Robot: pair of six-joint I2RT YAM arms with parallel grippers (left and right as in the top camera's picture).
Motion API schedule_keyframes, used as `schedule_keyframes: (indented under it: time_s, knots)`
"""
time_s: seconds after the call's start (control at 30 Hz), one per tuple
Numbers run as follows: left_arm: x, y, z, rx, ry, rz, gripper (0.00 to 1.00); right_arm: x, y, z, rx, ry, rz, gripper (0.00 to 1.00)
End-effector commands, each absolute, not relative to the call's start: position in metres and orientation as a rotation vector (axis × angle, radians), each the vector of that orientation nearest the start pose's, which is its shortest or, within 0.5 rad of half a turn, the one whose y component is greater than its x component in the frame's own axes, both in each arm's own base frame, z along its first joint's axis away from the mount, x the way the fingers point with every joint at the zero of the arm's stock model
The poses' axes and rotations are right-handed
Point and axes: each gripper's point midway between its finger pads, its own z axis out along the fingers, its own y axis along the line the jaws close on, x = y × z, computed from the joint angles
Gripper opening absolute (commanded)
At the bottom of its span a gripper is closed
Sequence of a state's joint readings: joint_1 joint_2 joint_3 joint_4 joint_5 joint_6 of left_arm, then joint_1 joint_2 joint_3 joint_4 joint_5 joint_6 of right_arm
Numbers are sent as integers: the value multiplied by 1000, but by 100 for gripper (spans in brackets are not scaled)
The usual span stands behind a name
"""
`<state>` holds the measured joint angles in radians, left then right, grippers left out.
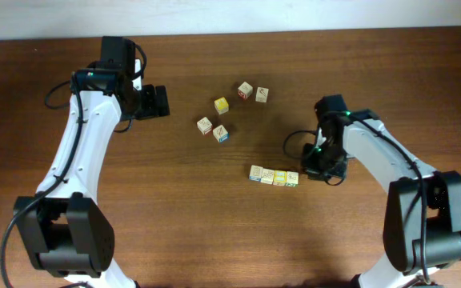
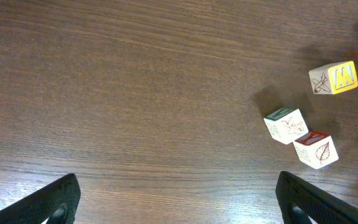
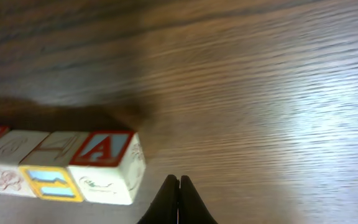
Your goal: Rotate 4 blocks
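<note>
Four blocks lie side by side in a row (image 1: 274, 176) at the table's middle right. In the right wrist view the row's end block (image 3: 107, 167) has a red-framed letter A on top, with a yellow-framed block (image 3: 50, 183) beside it. My right gripper (image 3: 179, 180) is shut and holds nothing. Its tips rest low over the table just right of that end block (image 1: 293, 179), apart from it. My left gripper (image 1: 163, 102) hovers at the far left, open and holding nothing (image 2: 179, 202), with bare wood between its fingers.
Several loose cubes lie behind the row: a yellow-faced one (image 1: 221, 105) (image 2: 333, 78), a green-trimmed one (image 1: 205, 125) (image 2: 286, 124), a red-trimmed one (image 1: 221, 133) (image 2: 316, 150), and two more (image 1: 246, 90) (image 1: 262, 94). The left wrist view has them to the right of the left gripper.
</note>
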<state>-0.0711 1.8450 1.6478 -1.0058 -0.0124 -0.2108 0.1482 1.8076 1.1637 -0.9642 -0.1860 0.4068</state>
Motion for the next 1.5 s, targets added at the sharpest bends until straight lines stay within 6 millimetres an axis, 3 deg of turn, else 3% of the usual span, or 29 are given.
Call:
schedule_keyframes:
  time_s: [0.0,0.2,0.33,0.5,0.6,0.77,0.8,0.83,0.9,1.0,1.07,1.1,1.13,1.23,1.27,1.33,1.37,1.47]
  knots:
    - [436,-27,153,-218,2753,-51,99,289,91,17,414,3234,306,4]
    - [436,-27,153,-218,2753,-51,99,298,138,18,301,3192,569,4]
    - [436,-27,153,-218,2753,-51,99,312,165,18,233,3114,607,4]
    - [436,-27,153,-218,2753,-51,99,311,174,15,190,3109,608,4]
    - [436,-27,153,-218,2753,-51,99,317,163,30,179,3103,603,5]
    - [436,-27,153,-218,2753,-51,99,360,84,126,147,2947,636,13]
    - [436,-27,153,-218,2753,-51,99,364,71,132,138,2925,640,13]
    - [436,-27,153,-218,2753,-51,99,365,64,132,167,2922,637,22]
    - [436,-32,153,-210,2753,-96,99,364,58,133,161,2918,661,26]
    - [441,-66,159,-151,2730,-359,99,362,61,135,160,2916,702,26]
    - [432,-68,156,-152,2769,-380,75,362,61,135,160,2915,702,27]
    - [428,-79,158,-137,2776,-468,56,363,63,136,157,2908,723,28]
    - [427,-91,164,-109,2761,-570,45,366,64,144,158,2886,753,29]
    - [427,-125,212,205,2601,-844,5,373,58,174,97,2838,763,30]
    - [424,-130,221,226,2587,-866,0,370,57,178,60,2846,752,30]
    - [403,-141,211,342,2654,-819,0,357,54,167,42,2910,724,25]
    - [390,-140,190,357,2756,-695,0,352,58,155,35,2932,732,22]
    - [366,-150,145,290,2911,-572,0,345,79,123,59,2940,843,15]
